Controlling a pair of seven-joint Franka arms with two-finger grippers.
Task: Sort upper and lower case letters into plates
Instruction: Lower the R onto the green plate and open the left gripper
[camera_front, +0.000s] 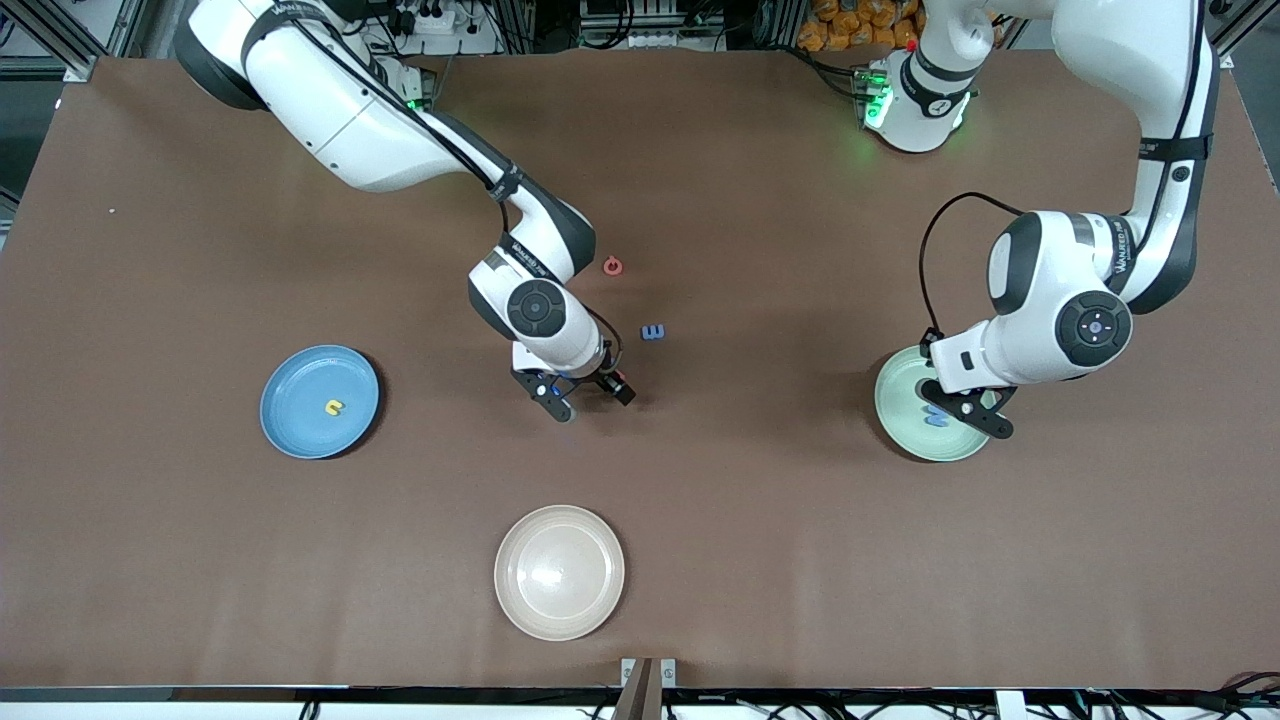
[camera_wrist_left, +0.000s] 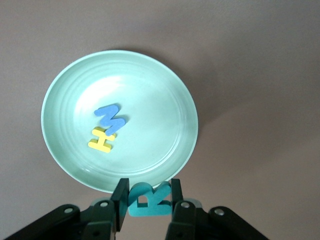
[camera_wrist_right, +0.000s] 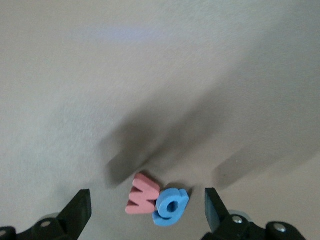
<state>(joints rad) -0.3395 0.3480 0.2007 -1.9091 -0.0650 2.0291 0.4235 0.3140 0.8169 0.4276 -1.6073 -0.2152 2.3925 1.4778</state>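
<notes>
My left gripper (camera_front: 960, 412) is shut on a teal letter R (camera_wrist_left: 149, 199) and holds it over the rim of the mint green plate (camera_front: 897, 388). In the left wrist view this plate (camera_wrist_left: 155, 105) holds a blue M (camera_wrist_left: 110, 117) and a yellow H (camera_wrist_left: 102, 140). My right gripper (camera_front: 585, 398) is open, low over the table's middle. A red w (camera_wrist_right: 142, 195) and a blue g (camera_wrist_right: 171, 206) lie touching between its fingers (camera_wrist_right: 77, 210). The sky blue plate (camera_front: 300, 385) holds a yellow letter (camera_front: 333, 407). A blue E (camera_front: 653, 332) and a red letter (camera_front: 613, 265) lie loose on the table.
A cream-beige plate (camera_front: 559, 571) stands near the table's front edge, nearer to the camera than my right gripper. The brown table (camera_front: 760, 520) is bare between the plates but for the loose letters.
</notes>
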